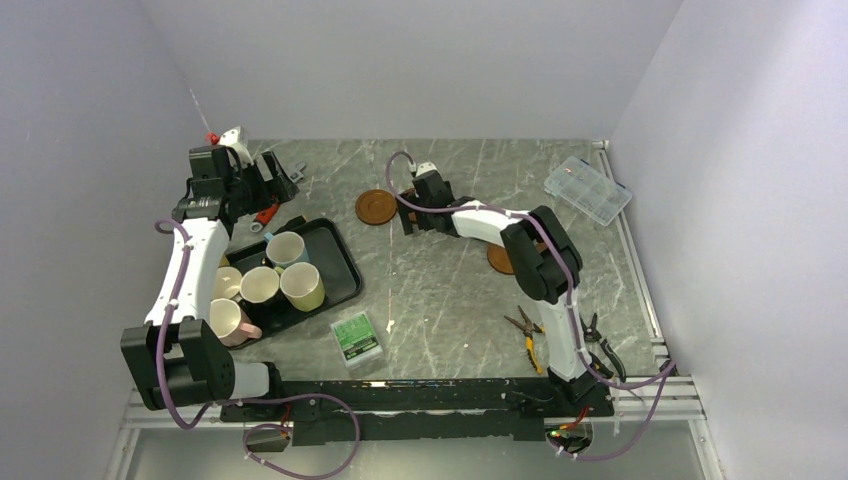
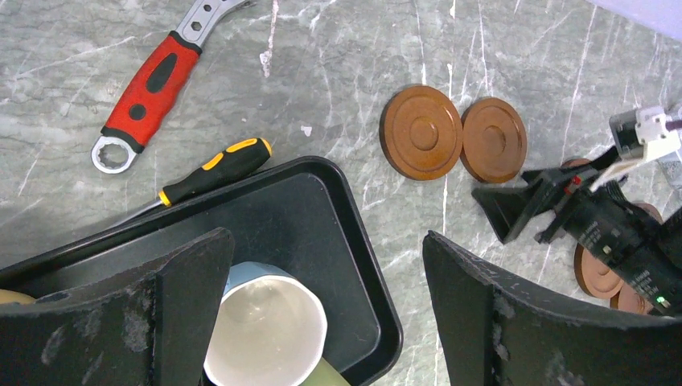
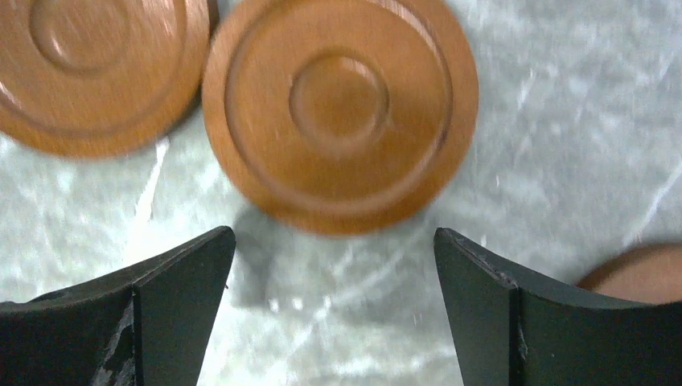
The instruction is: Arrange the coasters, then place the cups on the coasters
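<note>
Two coasters [image 2: 421,132] [image 2: 493,150] lie side by side on the marble table; in the right wrist view they fill the top, one [image 3: 338,104] just beyond my fingertips, the other [image 3: 96,64] to its left. My right gripper [image 3: 331,241] [image 1: 408,212] hovers open over bare table next to them. More coasters [image 2: 599,273] [image 1: 500,258] lie partly hidden under the right arm. My left gripper [image 2: 326,237] [image 1: 270,180] hangs open above the tray's far end, the light blue cup [image 2: 265,326] [image 1: 285,248] below its left finger. The olive-yellow [image 1: 302,287], white [image 1: 260,285], pink [image 1: 228,322] and yellow [image 1: 228,283] cups stand on the tray.
The black tray [image 1: 340,262] sits at the left. A red-handled wrench [image 2: 149,88] and a screwdriver [image 2: 213,170] lie behind it. A green box [image 1: 357,337], pliers [image 1: 527,335], cutters [image 1: 600,345] and a clear parts box [image 1: 588,188] lie around the table.
</note>
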